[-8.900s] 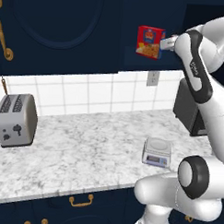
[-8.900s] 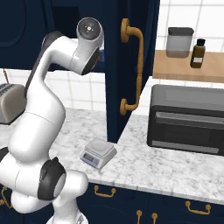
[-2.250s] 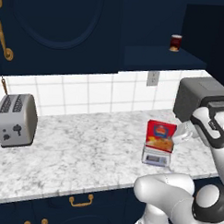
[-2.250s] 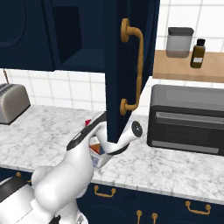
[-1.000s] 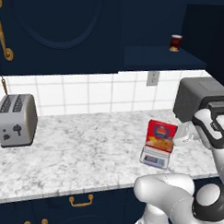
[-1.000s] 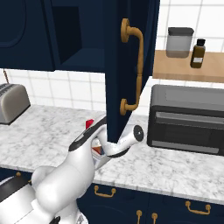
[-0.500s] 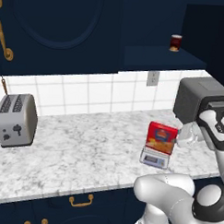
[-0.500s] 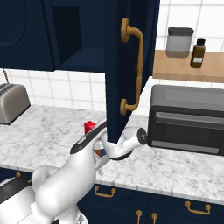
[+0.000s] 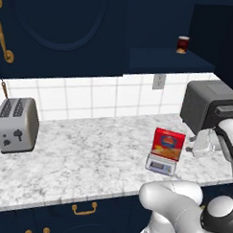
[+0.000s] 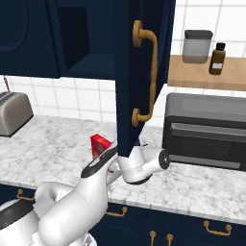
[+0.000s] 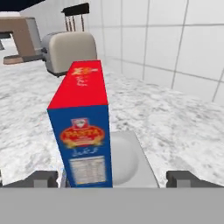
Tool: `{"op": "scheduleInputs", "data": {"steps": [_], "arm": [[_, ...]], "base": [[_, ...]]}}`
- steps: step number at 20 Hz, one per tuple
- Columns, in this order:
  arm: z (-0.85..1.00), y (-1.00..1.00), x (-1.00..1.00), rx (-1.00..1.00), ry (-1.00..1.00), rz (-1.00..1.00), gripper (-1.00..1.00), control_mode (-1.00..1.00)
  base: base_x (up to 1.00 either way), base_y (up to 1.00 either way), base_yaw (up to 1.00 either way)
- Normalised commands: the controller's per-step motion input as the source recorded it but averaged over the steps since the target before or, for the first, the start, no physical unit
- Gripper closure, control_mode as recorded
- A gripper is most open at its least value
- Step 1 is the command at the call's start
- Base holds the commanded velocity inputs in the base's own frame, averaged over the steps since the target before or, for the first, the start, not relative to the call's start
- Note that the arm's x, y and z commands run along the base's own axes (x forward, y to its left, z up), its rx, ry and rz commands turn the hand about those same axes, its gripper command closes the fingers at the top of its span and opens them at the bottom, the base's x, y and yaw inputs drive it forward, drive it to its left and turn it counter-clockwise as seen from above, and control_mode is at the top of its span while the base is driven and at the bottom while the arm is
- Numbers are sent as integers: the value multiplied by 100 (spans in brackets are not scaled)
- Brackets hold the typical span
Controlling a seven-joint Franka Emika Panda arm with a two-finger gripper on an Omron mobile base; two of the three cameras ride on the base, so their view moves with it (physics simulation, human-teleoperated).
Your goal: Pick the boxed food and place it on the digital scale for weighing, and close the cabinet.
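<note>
The boxed food stands upright on the digital scale near the counter's front right. It is red with a yellow food picture. In the hand view its blue side faces me and it rests on the scale's plate. My gripper is open just right of the box, its fingertips spread wide and apart from it. The cabinet door hangs open, swung out over my arm, with its brass handle. A red corner of the box peeks left of the door.
A grey toaster sits at the counter's left. A dark toaster oven stands on the right. A small dark red can is on the open cabinet shelf. Jars rest on a wooden shelf.
My gripper has let go of the box and drawn back to the right. The box stays standing on the scale.
</note>
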Motion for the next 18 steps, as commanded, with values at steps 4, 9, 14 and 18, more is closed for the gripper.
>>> {"op": "scheduleInputs", "data": {"steps": [4,9,14,18], "arm": [[-2,-30,-87,0,-3,-3,-100,-100],[-6,-28,-100,9,-6,-9,-100,-100],[58,-46,-87,14,-20,-11,-100,-100],[100,-31,-32,14,-20,-5,-100,-100]], "base": [[0,0,0],[0,0,0],[0,0,0],[0,0,0]]}}
